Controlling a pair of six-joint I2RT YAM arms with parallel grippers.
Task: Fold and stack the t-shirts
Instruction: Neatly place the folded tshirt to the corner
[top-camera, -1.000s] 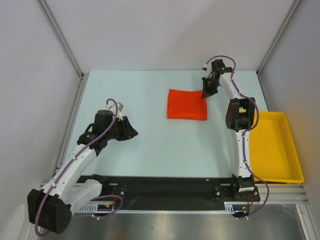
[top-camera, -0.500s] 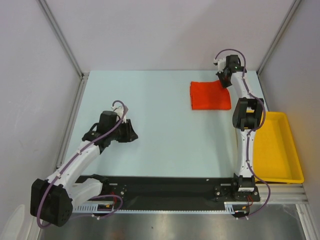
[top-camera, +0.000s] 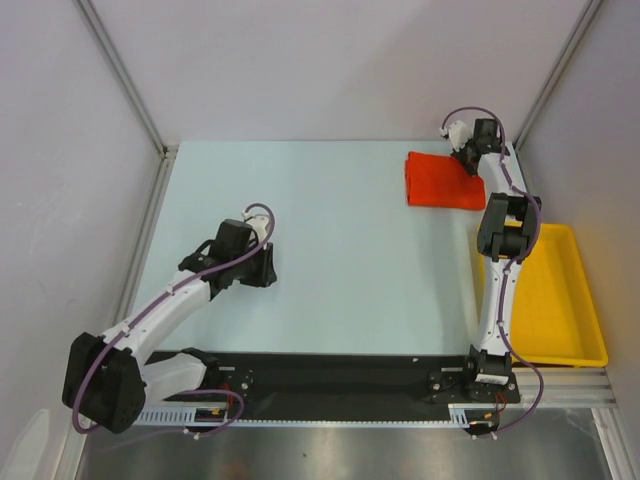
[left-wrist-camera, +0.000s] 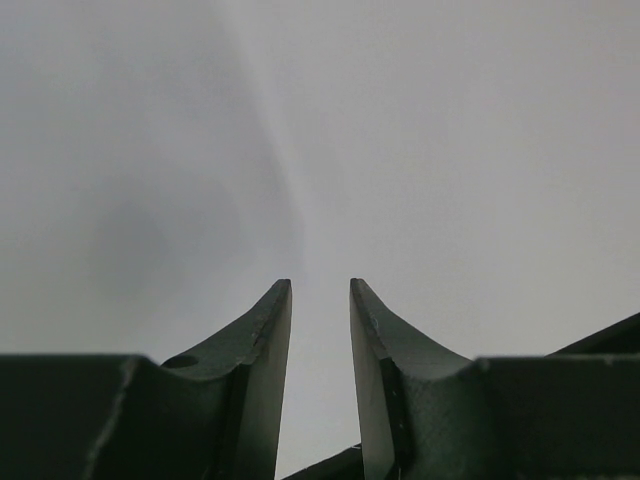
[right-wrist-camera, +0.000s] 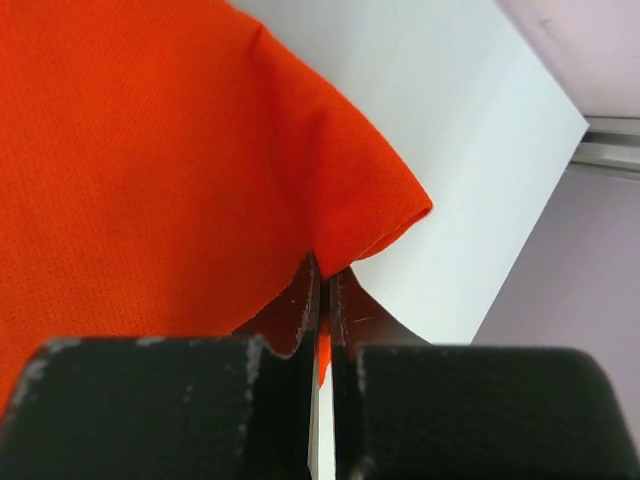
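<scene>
Your folded orange-red t-shirt has slid from mid-frame to the upper right of the top view, dragged by the right gripper, and the left gripper has stayed over the same spot. Up top, the shirt lies as a neat rectangle on the table, above the yellow tray. Left wrist: fingers slightly apart, holding nothing, blank grey ahead. Right wrist shows what the top hides: jaws pinched on the shirt's edge. Folding looks done; I'd judge letting go remains, with no second shirt visible to stack.
</scene>
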